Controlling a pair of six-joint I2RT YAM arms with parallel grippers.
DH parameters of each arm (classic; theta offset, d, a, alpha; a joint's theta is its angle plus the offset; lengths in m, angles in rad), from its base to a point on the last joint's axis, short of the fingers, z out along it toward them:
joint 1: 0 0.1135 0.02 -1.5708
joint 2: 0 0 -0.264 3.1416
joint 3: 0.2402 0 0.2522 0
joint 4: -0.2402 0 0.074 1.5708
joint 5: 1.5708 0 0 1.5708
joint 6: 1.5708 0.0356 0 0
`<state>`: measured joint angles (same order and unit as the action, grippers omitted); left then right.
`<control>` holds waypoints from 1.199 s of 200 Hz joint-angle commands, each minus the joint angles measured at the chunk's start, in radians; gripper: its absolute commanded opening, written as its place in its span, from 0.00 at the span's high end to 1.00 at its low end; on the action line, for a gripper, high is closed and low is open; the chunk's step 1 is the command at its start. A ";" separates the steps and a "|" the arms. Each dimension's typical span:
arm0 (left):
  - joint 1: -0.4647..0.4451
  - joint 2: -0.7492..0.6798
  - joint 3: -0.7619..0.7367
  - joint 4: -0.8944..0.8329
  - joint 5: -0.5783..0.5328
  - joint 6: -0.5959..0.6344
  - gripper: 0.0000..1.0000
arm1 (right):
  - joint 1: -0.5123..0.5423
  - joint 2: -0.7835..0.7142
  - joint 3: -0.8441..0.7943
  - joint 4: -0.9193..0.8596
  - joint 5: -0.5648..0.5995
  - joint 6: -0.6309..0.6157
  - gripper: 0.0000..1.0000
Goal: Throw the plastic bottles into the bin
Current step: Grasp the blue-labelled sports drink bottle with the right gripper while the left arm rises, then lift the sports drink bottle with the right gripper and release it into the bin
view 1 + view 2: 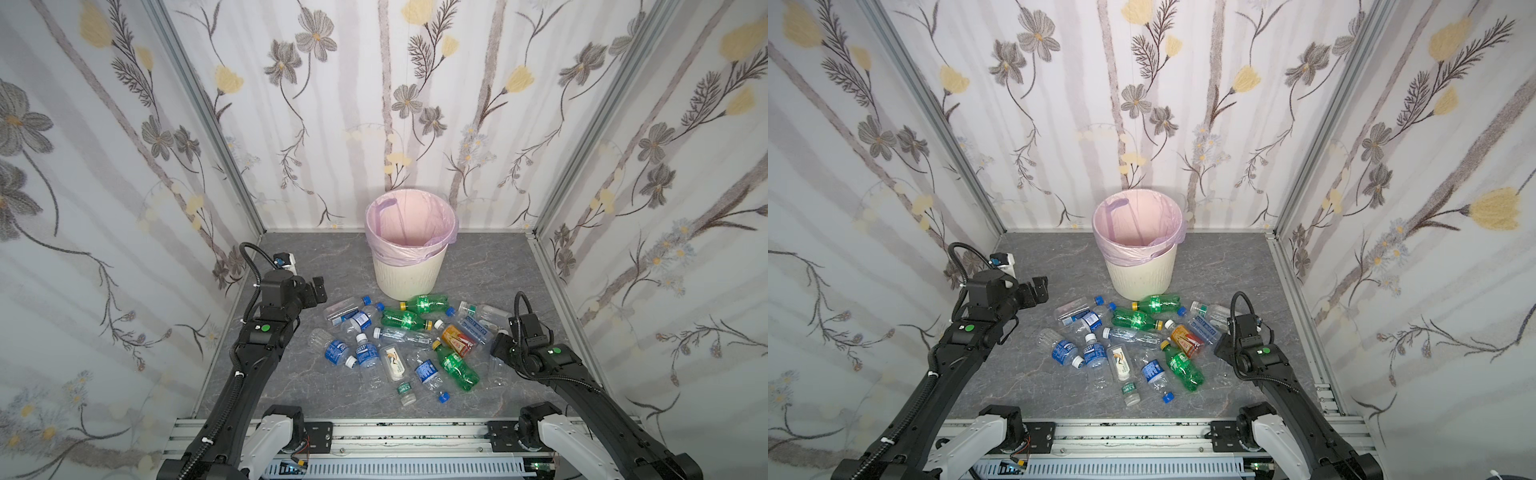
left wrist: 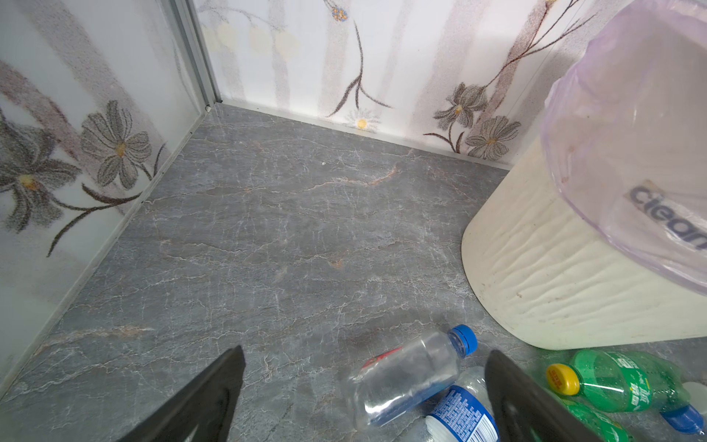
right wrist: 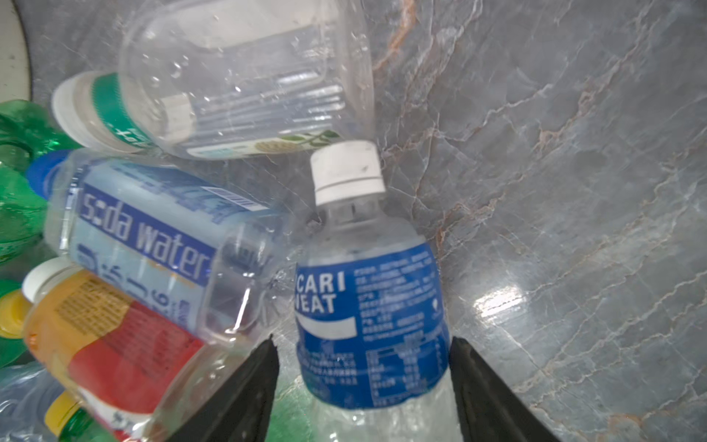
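The bottles [image 1: 405, 336] lie in a loose heap in the middle of the surface [image 1: 478, 257], just in front of the bin [image 1: 409, 274], which stands at the middle of the far edge with its pink liner [image 1: 409, 216] showing no bottle inside as far as I can see. The step in hand looks like the first pick. The right gripper [image 3: 363, 340] is down at the heap's right side, towards the right edge, with its jaws either side of a blue-labelled bottle [image 3: 369, 306] with a white cap. The jaws sit close to the bottle's walls, but I cannot tell whether they are pinching it or just short of it. A soda-water bottle [image 3: 145, 237] and an orange bottle [image 3: 111, 336] lie just beside it, perhaps touching. The left gripper [image 2: 366, 353] hangs spread wide and empty over the heap's far-left fringe, near the left edge. Next, I'd judge, the right gripper needs a firm squeeze on that thin, crushable body. Then comes a straight lift clear of its neighbours so they don't roll, and a swing over the bin's rim before letting go.
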<state>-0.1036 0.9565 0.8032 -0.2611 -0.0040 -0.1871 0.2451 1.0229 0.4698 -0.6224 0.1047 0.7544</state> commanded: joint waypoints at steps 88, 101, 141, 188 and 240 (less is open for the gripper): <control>0.002 0.015 -0.025 -0.003 0.063 -0.015 0.00 | 0.002 0.063 -0.106 0.223 -0.010 0.019 0.41; 0.002 0.024 -0.027 -0.003 0.073 -0.019 0.00 | 0.002 0.058 -0.095 0.214 0.000 0.010 0.43; 0.002 0.037 -0.029 -0.003 0.082 -0.034 0.00 | 0.002 -0.055 0.001 0.118 0.056 -0.021 0.44; 0.002 0.048 -0.024 -0.001 0.050 -0.073 0.00 | 0.001 -0.149 0.169 0.116 0.016 -0.143 0.45; 0.002 0.027 -0.027 -0.001 0.055 -0.091 0.00 | 0.002 -0.217 0.358 0.309 -0.154 -0.342 0.46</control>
<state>-0.1028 0.9977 0.7757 -0.2653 0.0559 -0.2600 0.2466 0.8379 0.7662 -0.4835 0.0643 0.5400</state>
